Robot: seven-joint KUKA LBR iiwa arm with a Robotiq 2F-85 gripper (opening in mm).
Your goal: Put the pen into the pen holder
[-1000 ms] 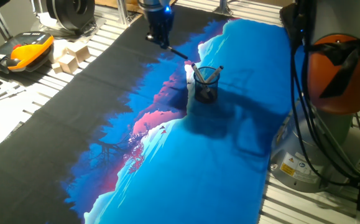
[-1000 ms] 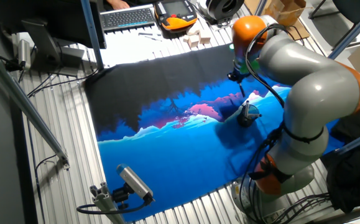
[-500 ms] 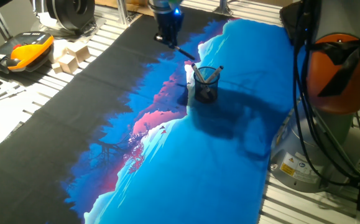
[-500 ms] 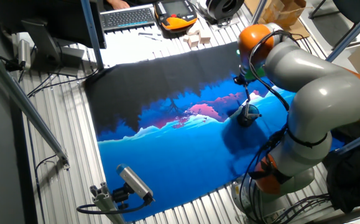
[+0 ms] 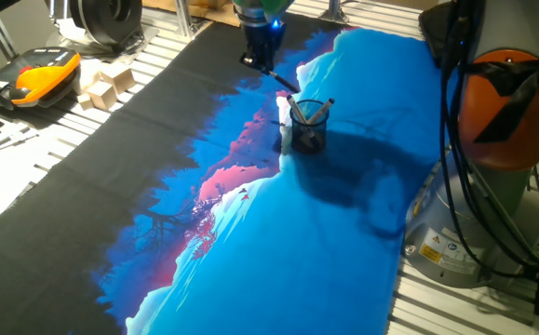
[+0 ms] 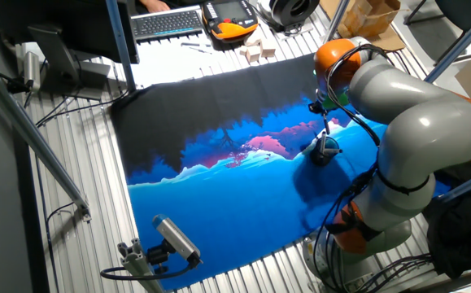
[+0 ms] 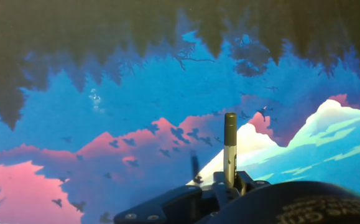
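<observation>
The pen holder point(image 5: 309, 127) is a dark wire-mesh cup standing upright on the blue part of the printed cloth, with a few pens standing in it. It also shows in the other fixed view point(image 6: 324, 151). My gripper point(image 5: 260, 61) hangs above and just behind it, shut on the dark pen point(image 5: 279, 80). The pen slants down from the fingers, and its free end is close over the cup's rim. In the hand view the pen point(image 7: 230, 146) sticks out from between the fingers of the gripper point(image 7: 228, 182); the cup is out of that view.
An orange-and-black pendant point(image 5: 32, 76) and wooden blocks point(image 5: 107, 86) lie off the cloth at the left. A keyboard point(image 6: 168, 22) sits at the far side. The arm's orange-and-grey base point(image 5: 506, 102) with cables stands right of the cloth point(image 5: 278, 242).
My gripper has moved with the pen toward the pen holder, rightward in one fixed view. The pen's free end is now closer to the cup's rim. The cup has not moved.
</observation>
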